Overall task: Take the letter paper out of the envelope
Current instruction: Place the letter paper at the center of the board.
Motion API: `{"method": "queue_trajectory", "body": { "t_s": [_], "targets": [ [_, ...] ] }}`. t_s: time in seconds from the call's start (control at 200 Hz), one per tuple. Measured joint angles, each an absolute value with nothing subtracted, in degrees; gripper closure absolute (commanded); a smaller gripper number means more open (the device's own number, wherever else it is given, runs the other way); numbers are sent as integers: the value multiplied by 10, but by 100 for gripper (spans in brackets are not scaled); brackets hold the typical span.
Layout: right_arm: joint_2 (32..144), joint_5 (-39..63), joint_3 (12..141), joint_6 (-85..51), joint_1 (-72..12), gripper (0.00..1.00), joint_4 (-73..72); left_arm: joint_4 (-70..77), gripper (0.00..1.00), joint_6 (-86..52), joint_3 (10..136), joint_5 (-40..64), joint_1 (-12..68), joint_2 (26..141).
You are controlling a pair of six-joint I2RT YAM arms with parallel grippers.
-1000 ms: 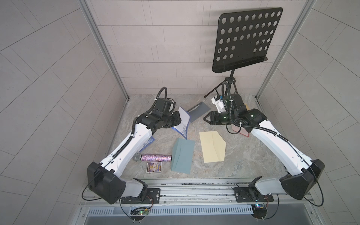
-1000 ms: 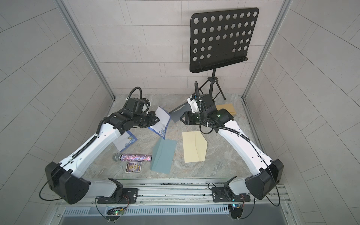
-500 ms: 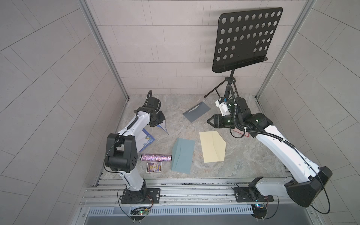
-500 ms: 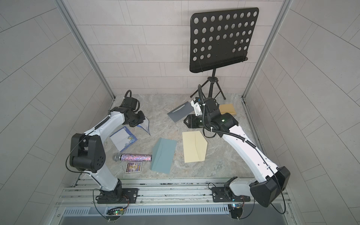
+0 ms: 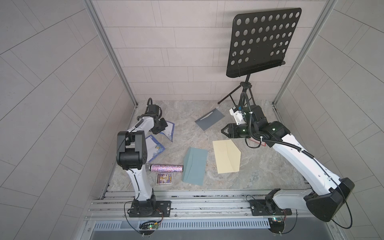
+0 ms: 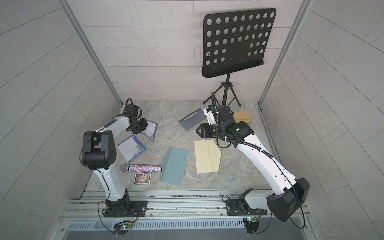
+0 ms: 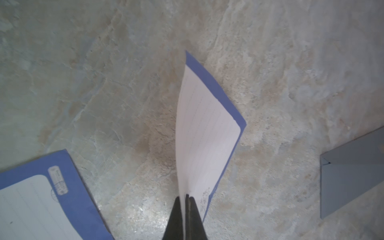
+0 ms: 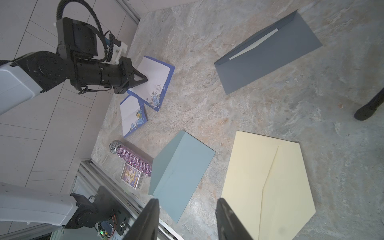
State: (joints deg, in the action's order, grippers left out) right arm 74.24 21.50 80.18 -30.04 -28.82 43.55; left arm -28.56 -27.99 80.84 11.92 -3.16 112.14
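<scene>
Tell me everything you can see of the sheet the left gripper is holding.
The letter sheet is white lined paper with a blue border and blue flowers printed at one corner. The left gripper is shut on one edge, holding it tilted over the marbled table; whether it touches is unclear. A similar sheet lies beside it.

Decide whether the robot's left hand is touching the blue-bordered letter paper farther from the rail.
Touching. The left wrist view shows the left hand shut on the letter paper at its edge, with no gap.
</scene>
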Motion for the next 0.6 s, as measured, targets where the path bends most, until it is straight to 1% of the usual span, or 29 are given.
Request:
{"method": "queue_trajectory", "body": {
  "t_s": [0.125,0.37,0.45,0.54,0.6],
  "targets": [
    [754,216,807,-300,-288,53,436,-282,100,-275,806,115,-35,1141],
    [763,215,809,-300,-288,53,435,-281,100,-271,799,86,-36,1142],
    [764,215,809,-301,-288,53,435,-282,94,-271,798,77,-33,1143],
    [764,215,809,-302,-288,53,435,-283,81,-273,798,71,-30,1146],
    [765,215,809,-303,-288,53,434,-287,74,-273,798,70,-29,1149]
  ]
}}
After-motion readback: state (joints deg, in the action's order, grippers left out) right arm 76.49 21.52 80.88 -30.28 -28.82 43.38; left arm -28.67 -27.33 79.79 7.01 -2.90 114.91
